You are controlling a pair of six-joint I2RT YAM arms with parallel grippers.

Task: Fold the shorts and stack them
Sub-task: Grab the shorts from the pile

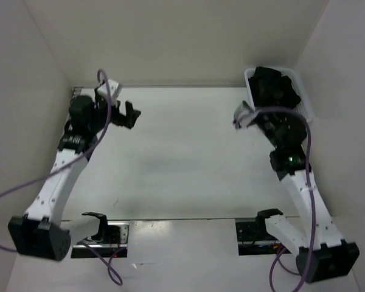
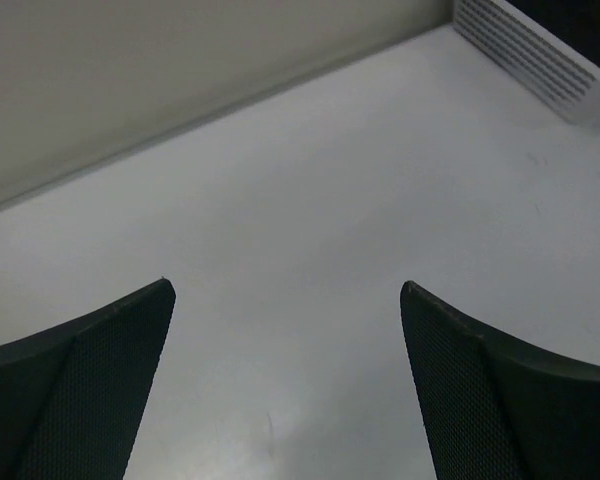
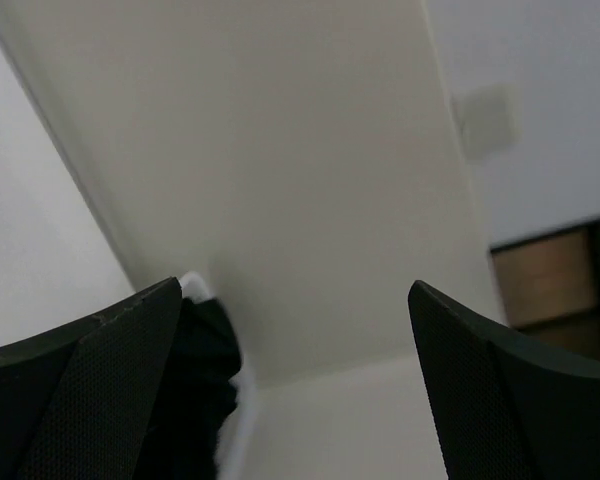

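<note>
Black soft-fabric shorts (image 1: 272, 88), likely light and limp, sit bunched in the far-right white mesh basket (image 1: 305, 103), best pinched at a raised fold. The left end effector (image 2: 285, 290) and right end effector (image 3: 292, 290) gape empty.

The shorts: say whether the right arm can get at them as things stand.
Probably yes. The shorts lie uncovered in the white mesh basket in the far right corner; the right end effector is open right beside it, nothing between, though it points at the wall.
</note>
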